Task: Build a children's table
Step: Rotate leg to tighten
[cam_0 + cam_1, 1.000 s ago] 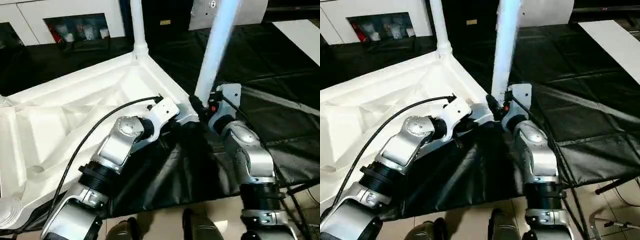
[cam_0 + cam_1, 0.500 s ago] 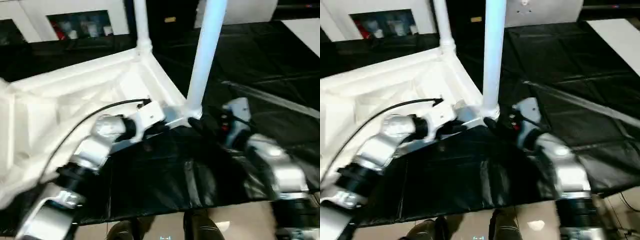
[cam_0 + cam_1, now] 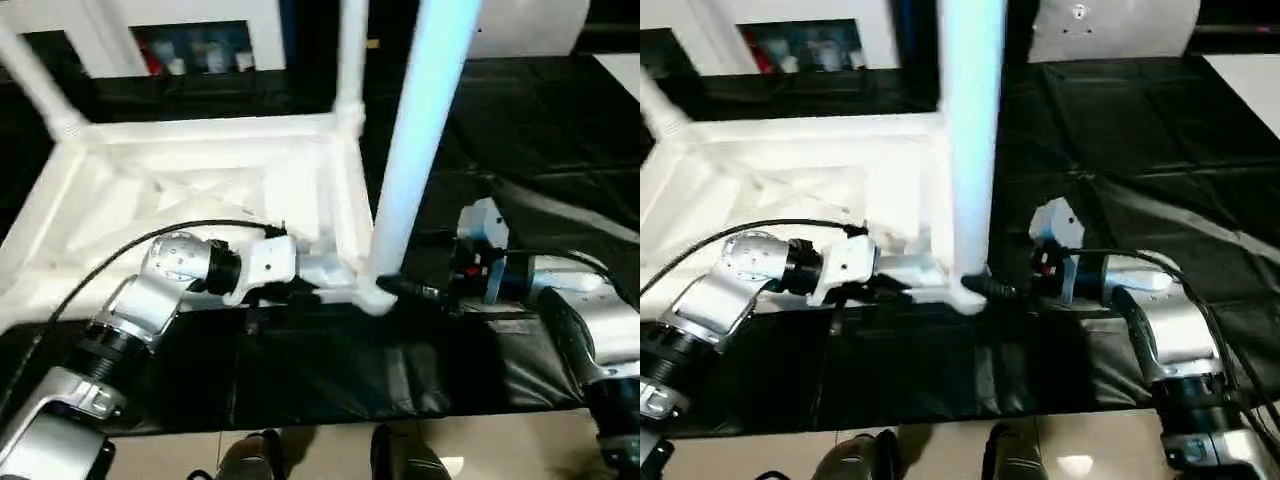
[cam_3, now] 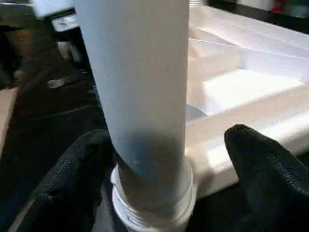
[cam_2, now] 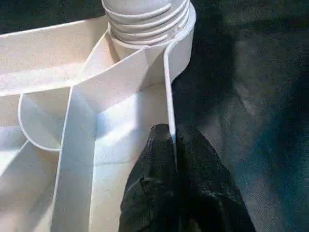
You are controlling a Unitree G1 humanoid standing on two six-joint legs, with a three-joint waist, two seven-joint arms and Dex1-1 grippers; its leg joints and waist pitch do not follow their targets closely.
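The children's table lies upside down, its white ribbed top [image 3: 200, 180] on the black sheet. Three white legs stand up from its corner sockets: the near right leg [image 3: 420, 140], a far right leg [image 3: 350, 60] and a far left leg [image 3: 40, 80]. My left gripper [image 5: 169, 140] is shut on the thin rim wall of the top, just beside the near leg's threaded socket [image 5: 145, 19]. My right gripper [image 4: 159, 193] is open at the base of that leg [image 4: 140, 72]. One finger [image 4: 72, 179] lies close against the leg and the other finger [image 4: 260, 169] stands clear of it.
The black sheet-covered work surface [image 3: 520, 130] stretches to the right and behind. White cabinets [image 3: 200, 55] with small items stand at the back. The work surface's front edge [image 3: 330, 415] drops to a pale floor with my feet [image 3: 400, 465] below.
The whole picture has shifted, so the table top now looks squared to me. My right gripper's fingers have spread apart at the leg's base. The left gripper stays pinched on the rim.
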